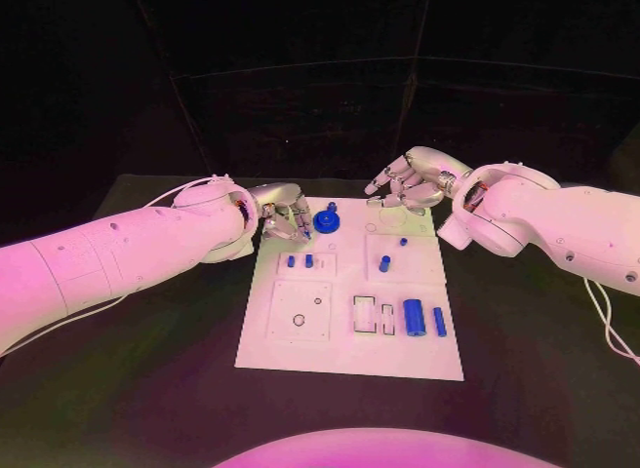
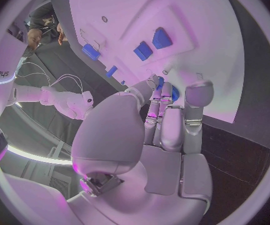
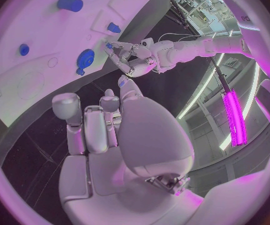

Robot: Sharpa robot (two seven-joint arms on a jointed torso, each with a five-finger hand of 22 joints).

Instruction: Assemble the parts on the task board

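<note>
The white task board (image 1: 348, 351) lies in the middle of the table. My left hand (image 1: 281, 219) hovers at its far left corner and pinches a small blue part (image 3: 109, 46) at its fingertips, right beside a round blue knob (image 1: 329, 222) that stands on the board. My right hand (image 1: 412, 180) hangs above the board's far right edge, fingers loosely apart, holding nothing. Two small blue pegs (image 1: 300, 260) stand left of centre. A blue peg (image 1: 385, 262) stands right of centre. Two blue cylinders (image 1: 424, 319) lie at the near right.
A square recess with holes (image 1: 300, 310) and two narrow slots (image 1: 374, 315) lie on the near half of the board. Black table (image 1: 151, 370) surrounds the board. Cables trail off both arms.
</note>
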